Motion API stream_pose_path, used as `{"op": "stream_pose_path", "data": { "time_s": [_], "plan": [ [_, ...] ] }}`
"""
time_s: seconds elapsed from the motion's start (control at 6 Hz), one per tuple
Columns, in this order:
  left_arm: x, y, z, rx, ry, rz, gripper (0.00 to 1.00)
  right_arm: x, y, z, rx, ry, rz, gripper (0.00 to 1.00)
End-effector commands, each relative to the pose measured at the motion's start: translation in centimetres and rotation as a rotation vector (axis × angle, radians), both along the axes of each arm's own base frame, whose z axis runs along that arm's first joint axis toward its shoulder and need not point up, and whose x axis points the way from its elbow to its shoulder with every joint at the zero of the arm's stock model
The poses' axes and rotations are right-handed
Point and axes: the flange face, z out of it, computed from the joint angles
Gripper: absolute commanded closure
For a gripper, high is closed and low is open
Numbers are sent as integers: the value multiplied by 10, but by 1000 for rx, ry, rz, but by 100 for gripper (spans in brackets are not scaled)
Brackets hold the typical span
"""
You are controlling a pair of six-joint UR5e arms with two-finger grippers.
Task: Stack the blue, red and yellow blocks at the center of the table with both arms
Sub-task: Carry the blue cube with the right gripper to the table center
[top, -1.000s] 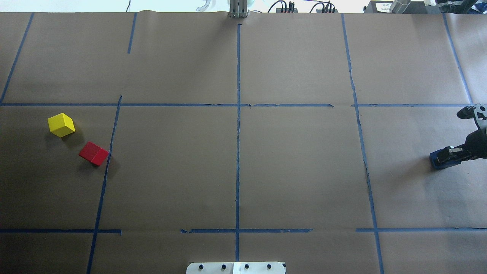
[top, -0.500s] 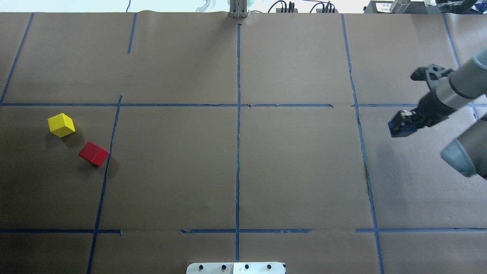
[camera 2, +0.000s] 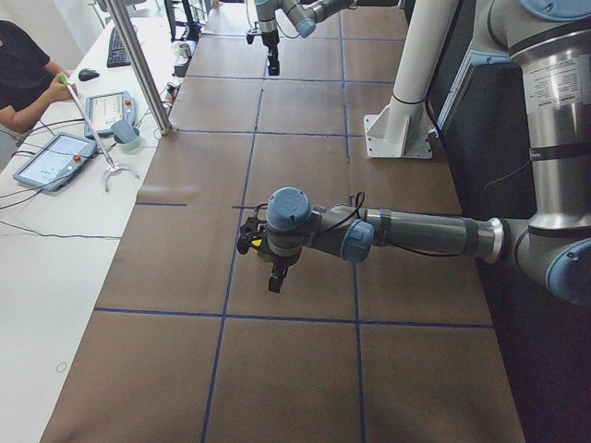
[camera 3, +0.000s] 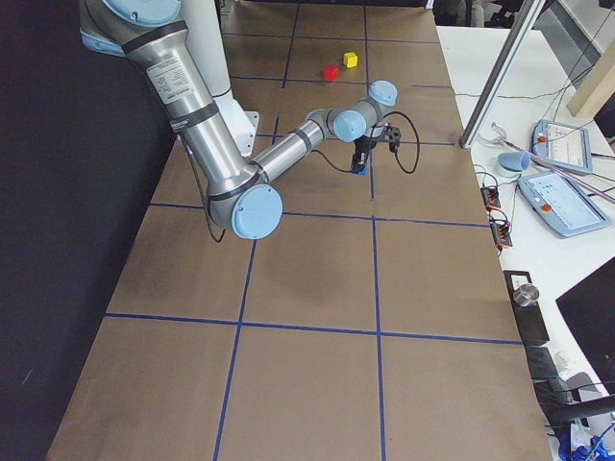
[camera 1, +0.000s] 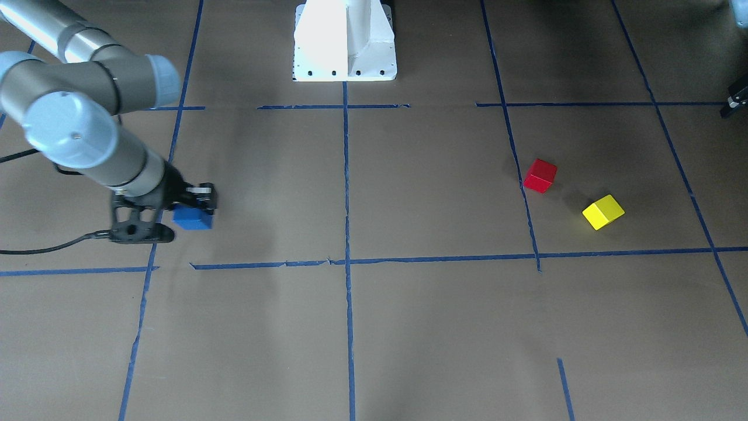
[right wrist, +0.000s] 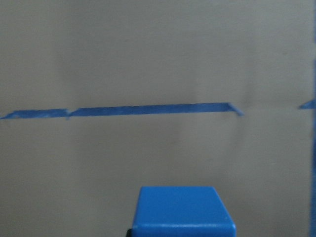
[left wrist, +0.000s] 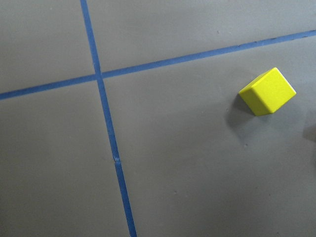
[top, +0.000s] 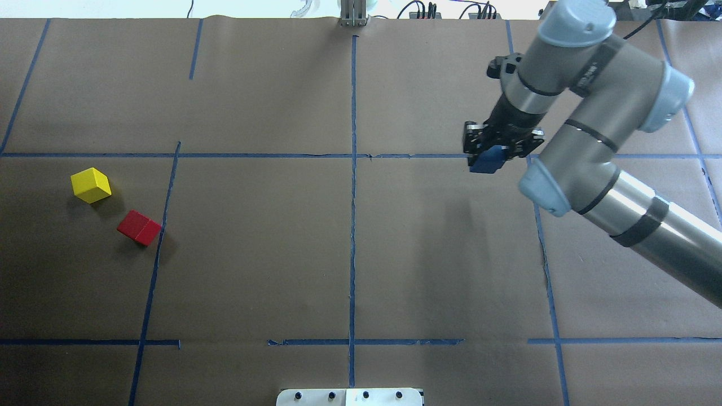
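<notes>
Blue block (top: 484, 164) sat clamped in the right hand (top: 495, 151), apparently lifted off the table (top: 254, 254), right of centre; nothing was stacked yet. Red block (top: 139, 227) and yellow block (top: 91, 185) lay close together at the far left. The right arm reached in bent, hand pointing down. The left hand (camera 2: 274, 274) hung near the yellow block, and I could not tell how far open it was.

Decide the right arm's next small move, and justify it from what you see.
Probably carry the blue block leftward toward the centre tape line: the right gripper holds it above the table, right of that line, and the red block and yellow block lie far left.
</notes>
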Motion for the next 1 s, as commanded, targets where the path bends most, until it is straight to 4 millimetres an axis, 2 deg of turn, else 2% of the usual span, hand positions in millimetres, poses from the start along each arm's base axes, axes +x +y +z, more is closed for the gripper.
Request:
{"op": "stream_pose_path", "data": {
  "time_s": [0.0,0.17,0.33,0.5,0.67,0.83],
  "plan": [
    [1,-1,0,9,-2,2,0,-95,52,-102,-57,-23,73,100],
    [1,-2,-3,13,0,1,0,-140,85,-131,-72,-9,109,100],
    [1,-3,-11,31,2,1,0,-183,104,-134,-42,-10,155,100],
    [1,-3,-10,31,2,2,0,-218,96,-121,-59,-26,183,100],
    [1,-1,-12,56,5,0,0,-226,95,-112,-62,-9,176,100],
    [0,3,-9,53,5,0,0,-226,96,-108,-61,2,173,100]
  ]
}}
